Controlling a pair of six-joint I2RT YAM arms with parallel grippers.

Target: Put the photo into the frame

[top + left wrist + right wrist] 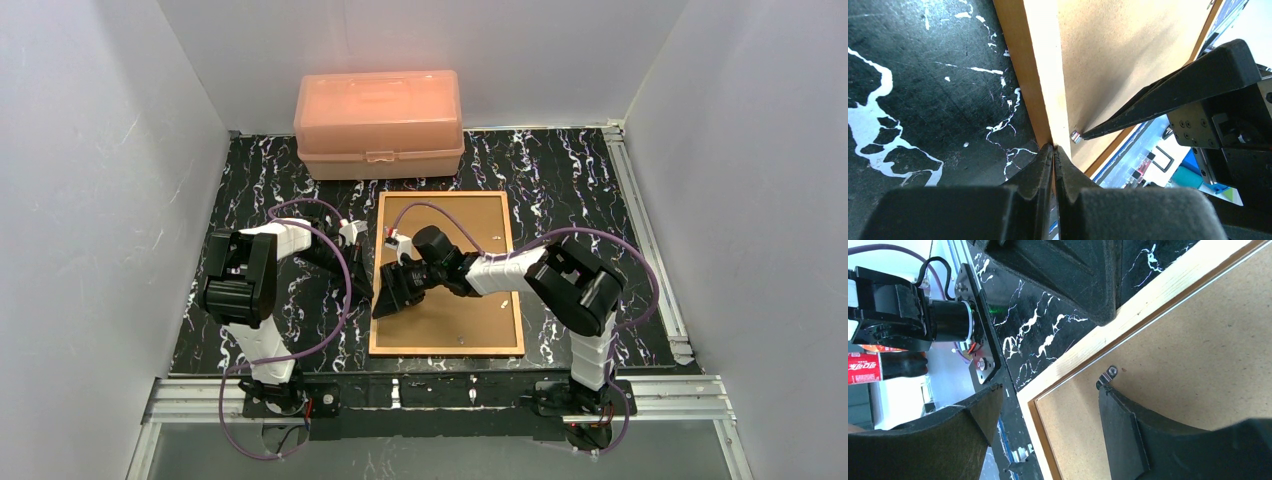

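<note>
Behind, pink box (378, 122); left gripper (1053, 150) pressed together at frame (1023, 65), right gripper (1048, 390) spread

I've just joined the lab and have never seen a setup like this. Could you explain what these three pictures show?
These are two robot arms bolted at a table's near edge. The overhead picture shows both. The other two come from a camera on each wrist, looking along its own fingers. On the black marbled table lies a wooden picture frame, back up, with its brown backing board showing. A pink plastic box stands behind it. The left gripper is shut at the frame's left edge. The right gripper is open and holds nothing; one finger sits beside a small metal clip on the board.
</note>
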